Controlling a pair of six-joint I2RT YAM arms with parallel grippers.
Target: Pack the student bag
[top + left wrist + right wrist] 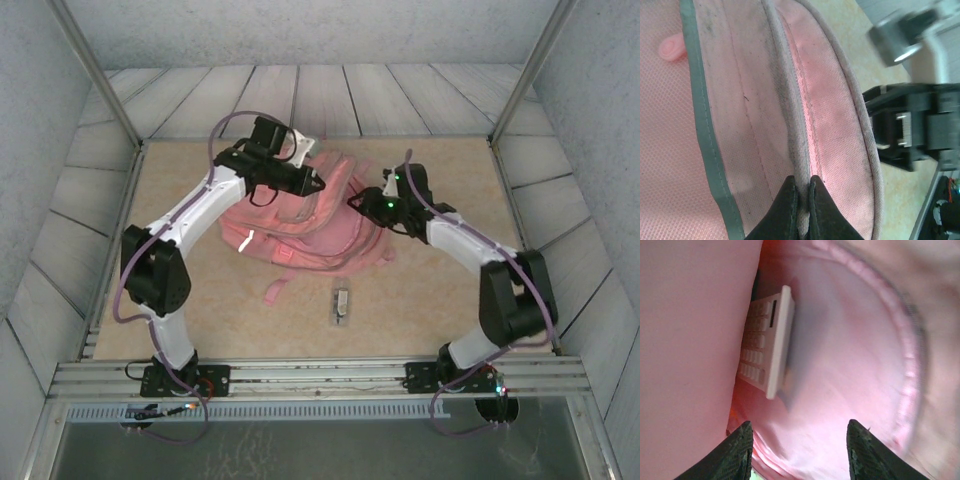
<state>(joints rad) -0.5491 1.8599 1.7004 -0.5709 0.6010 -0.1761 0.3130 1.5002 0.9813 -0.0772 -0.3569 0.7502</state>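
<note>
The pink student bag lies flat on the table's middle. My left gripper is raised over its middle, shut on the grey piped rim of the bag's opening, pinched between both fingertips. My right gripper is at the bag's right top corner, its jaws open and pointing into the pink lining. A white calculator stands on edge inside the bag, ahead and left of the right fingers, apart from them.
A small grey-white object lies on the tan table in front of the bag. A loose pink strap trails toward the near edge. Grey walls and metal posts fence the table.
</note>
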